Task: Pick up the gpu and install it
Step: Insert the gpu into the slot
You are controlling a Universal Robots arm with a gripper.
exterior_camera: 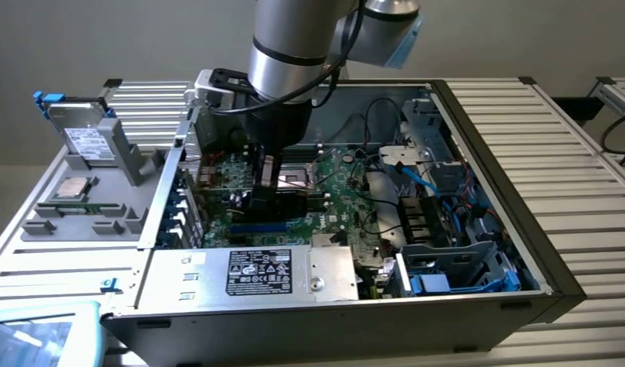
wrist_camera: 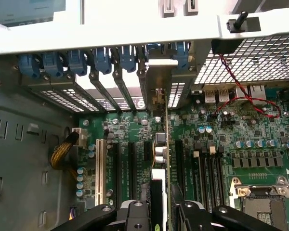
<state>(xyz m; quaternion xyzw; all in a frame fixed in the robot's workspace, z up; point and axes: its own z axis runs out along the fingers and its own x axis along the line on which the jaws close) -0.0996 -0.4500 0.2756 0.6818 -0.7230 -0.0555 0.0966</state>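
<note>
Reaching straight down into case (exterior_camera: 496,138), arm (exterior_camera: 291,38) vertical; gripper (wrist_camera: 164,214) jaws clamped on gpu (wrist_camera: 160,151), upright over motherboard (wrist_camera: 241,125) slots.

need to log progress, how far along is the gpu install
Done: the gpu is picked up, clamped edge-on in the gripper. In hand: it stands upright over the motherboard's expansion slots, its bracket at the rear slot openings. Left: whether it is fully seated cannot be told, and the gripper has not let go.

Glossy gpu (wrist_camera: 160,150), matt black hand (wrist_camera: 161,211), dull grey metal case (exterior_camera: 323,321).
</note>
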